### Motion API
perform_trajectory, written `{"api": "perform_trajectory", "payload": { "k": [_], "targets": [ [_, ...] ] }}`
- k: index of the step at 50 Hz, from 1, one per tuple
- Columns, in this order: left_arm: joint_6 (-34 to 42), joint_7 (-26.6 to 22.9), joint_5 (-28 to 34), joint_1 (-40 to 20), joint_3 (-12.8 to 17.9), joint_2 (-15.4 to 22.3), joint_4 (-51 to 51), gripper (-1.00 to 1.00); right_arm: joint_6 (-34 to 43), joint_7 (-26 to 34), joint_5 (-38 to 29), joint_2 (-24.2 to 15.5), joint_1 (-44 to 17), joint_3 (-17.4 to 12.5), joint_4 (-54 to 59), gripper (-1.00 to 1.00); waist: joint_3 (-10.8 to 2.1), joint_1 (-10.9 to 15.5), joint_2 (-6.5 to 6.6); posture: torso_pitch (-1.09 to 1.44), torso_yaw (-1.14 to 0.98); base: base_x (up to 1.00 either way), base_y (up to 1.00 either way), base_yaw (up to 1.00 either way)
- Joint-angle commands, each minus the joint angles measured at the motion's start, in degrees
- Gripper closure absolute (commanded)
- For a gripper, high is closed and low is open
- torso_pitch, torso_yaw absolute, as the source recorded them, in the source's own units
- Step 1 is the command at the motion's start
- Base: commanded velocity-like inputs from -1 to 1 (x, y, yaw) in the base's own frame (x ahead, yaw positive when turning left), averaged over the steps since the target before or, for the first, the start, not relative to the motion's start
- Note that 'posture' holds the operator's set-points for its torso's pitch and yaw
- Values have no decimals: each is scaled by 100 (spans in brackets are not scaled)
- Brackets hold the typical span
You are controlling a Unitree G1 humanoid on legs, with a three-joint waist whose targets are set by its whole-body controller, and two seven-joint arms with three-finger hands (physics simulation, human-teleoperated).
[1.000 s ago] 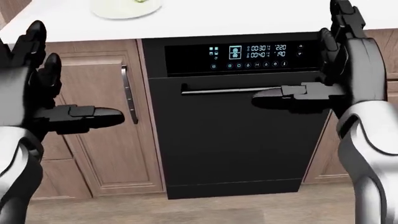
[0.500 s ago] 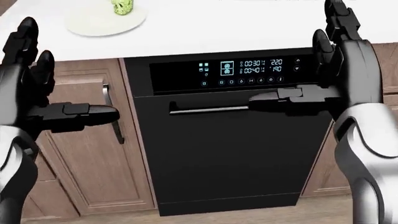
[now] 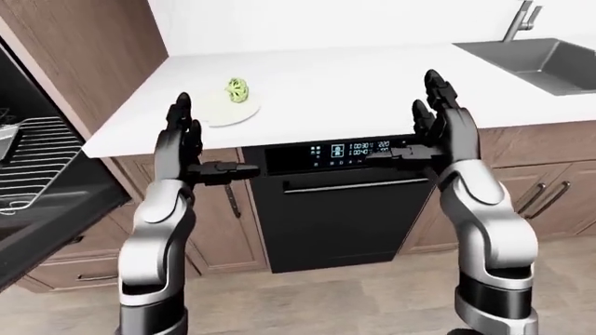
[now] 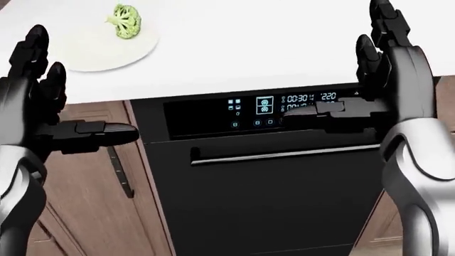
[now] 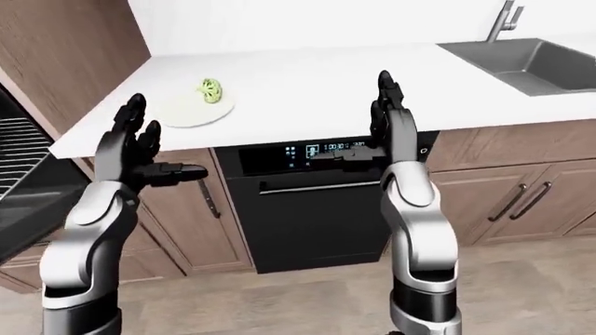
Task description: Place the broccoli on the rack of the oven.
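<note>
A green broccoli floret (image 4: 125, 20) stands on a pale round plate (image 4: 85, 53) on the white counter, at the head view's top left. My left hand (image 3: 209, 143) is raised below and left of the plate, fingers spread, open and holding nothing. Farther right, in front of the black appliance's control panel, my right hand (image 3: 410, 125) is also open and empty. The open oven appears at the left edge of the left-eye view, showing its wire rack (image 3: 28, 157) and lowered dark door (image 3: 56, 223).
A black built-in appliance (image 4: 270, 176) with a lit display and a bar handle sits under the counter (image 3: 372, 77) between my arms. Wooden cabinet doors (image 4: 78, 181) flank it. A steel sink (image 3: 545, 59) with a faucet is at the top right of the eye views.
I have moved closer to the counter: the appliance slid down the picture and the plate with the broccoli came fully into view. Both hands stay raised and open.
</note>
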Motion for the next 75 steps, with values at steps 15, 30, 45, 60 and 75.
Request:
{"api": "perform_trajectory", "payload": {
  "k": [15, 30, 45, 60, 75],
  "targets": [
    [-30, 54, 3, -205, 85, 88, -356, -100, -61, -12, 60, -40, -210, 7, -301, -100, -47, 89, -47, 0, 0, 15, 29, 0],
    [-38, 45, 2, -184, 79, 81, -377, -100, -15, -8, 47, -17, -191, 27, -376, -100, -138, -41, 267, 0, 0, 12, 39, 0],
    [-49, 52, 32, -195, 44, 54, -348, -100, -46, 29, 26, -23, -200, 21, -321, -100, -102, 87, -260, 0, 0, 11, 40, 0],
    [-39, 39, 47, -187, 34, 42, -373, -100, -71, 54, 7, -16, -178, 40, -319, -100, -142, 6, 437, 0, 0, 11, 33, 0],
    [-102, 15, 56, -185, 38, 42, -309, -100, -31, 17, 19, 4, -217, 17, -325, -100, -84, 137, 6, 0, 0, 14, 0, 0]
  ]
}}
